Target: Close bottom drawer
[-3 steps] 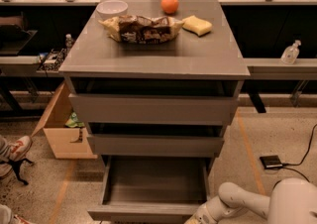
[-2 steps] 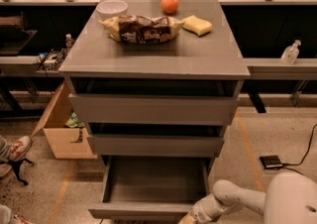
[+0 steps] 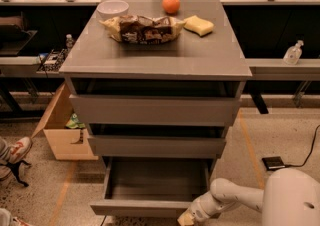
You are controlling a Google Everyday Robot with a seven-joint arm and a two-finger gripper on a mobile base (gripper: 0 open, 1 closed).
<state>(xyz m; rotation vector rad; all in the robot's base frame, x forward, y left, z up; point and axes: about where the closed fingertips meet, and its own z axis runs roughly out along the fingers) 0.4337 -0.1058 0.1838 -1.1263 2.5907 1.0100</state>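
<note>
Cabinet: the grey three-drawer cabinet (image 3: 155,65) sits at the centre of your view. Its lowest unit, the plain grey handleless bottom drawer (image 3: 156,182), stands pulled well out toward 6 o'clock, with its grey box interior open to view and its flat front panel nearest you. The middle drawer (image 3: 157,146) and the taller-fronted top drawer (image 3: 155,110) lie above it, toward 12 o'clock, each with a dark gap over its front.

Arm: your white jointed arm (image 3: 232,196) leaves the rounded white robot body (image 3: 295,201) at about 4 o'clock. It runs low over the floor and slopes down toward 7 o'clock. The pale gripper (image 3: 187,218) sits at the lower edge of view, just right of 6 o'clock, right beside the right end of the drawer's front panel. You cannot tell whether it touches the panel, but the gripper is shut.

Cabinet top, toward 12 o'clock:
- white bowl (image 3: 112,8)
- round orange fruit (image 3: 171,4)
- yellow sponge (image 3: 199,25)
- crinkled brown snack bag (image 3: 143,29)

Floor: an open cardboard box (image 3: 62,132) lies at 9 o'clock, and a small black flat device (image 3: 274,163) at 3 o'clock.
</note>
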